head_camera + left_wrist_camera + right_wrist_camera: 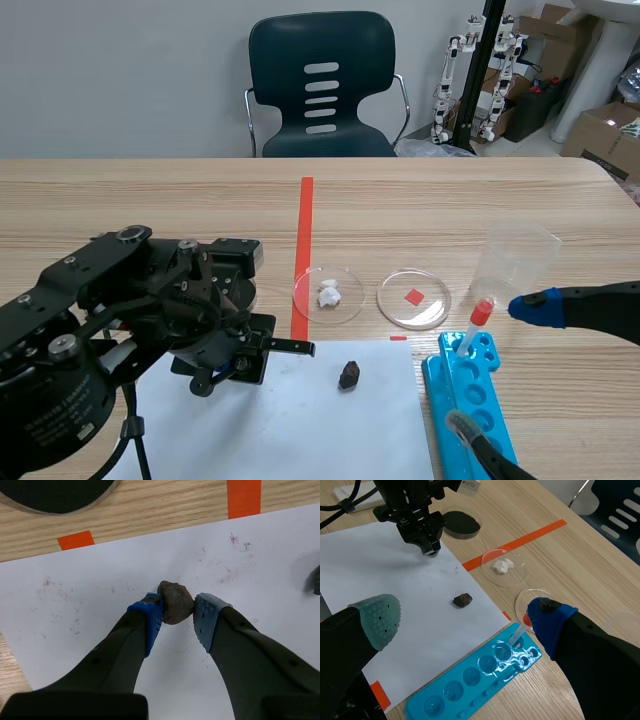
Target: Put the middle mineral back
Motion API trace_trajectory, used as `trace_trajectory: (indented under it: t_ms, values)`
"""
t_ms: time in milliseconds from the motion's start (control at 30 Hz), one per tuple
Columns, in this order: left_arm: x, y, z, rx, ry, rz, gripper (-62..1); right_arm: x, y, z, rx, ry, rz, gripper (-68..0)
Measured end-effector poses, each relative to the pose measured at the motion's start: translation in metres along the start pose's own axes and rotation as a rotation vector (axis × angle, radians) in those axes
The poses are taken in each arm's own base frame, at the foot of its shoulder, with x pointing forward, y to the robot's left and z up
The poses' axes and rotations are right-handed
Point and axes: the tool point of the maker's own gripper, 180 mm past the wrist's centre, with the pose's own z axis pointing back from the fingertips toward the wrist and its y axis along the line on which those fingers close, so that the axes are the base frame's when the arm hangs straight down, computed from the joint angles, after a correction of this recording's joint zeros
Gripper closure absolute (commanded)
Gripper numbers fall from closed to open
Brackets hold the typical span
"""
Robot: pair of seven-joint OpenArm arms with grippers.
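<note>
A brown mineral is pinched between the blue pads of my left gripper, just above the white paper. That gripper points straight down over the sheet's far left part. A dark mineral lies loose on the paper to its right. A white mineral rests in a clear dish beyond the sheet. A black-bottomed dish lies behind the left gripper. My right gripper stands open over the blue tray, holding nothing.
A second clear dish lies over a red mark, right of the white mineral. A red-capped dropper leans in the blue tray. A clear plastic cup stands behind it. A chair is across the table.
</note>
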Motion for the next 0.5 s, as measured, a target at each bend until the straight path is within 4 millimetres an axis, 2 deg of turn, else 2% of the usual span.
trace_trajectory:
  t_ms: [233, 500]
  values:
    - [0.002, -0.010, 0.000, -0.020, 0.001, 0.010, -5.9, 0.000, 0.000, 0.000, 0.000, 0.000, 0.000, -52.9]
    - [-0.003, 0.001, -0.009, 0.016, 0.040, 0.014, -6.0, 0.000, 0.000, 0.000, 0.000, 0.000, 0.000, -52.9]
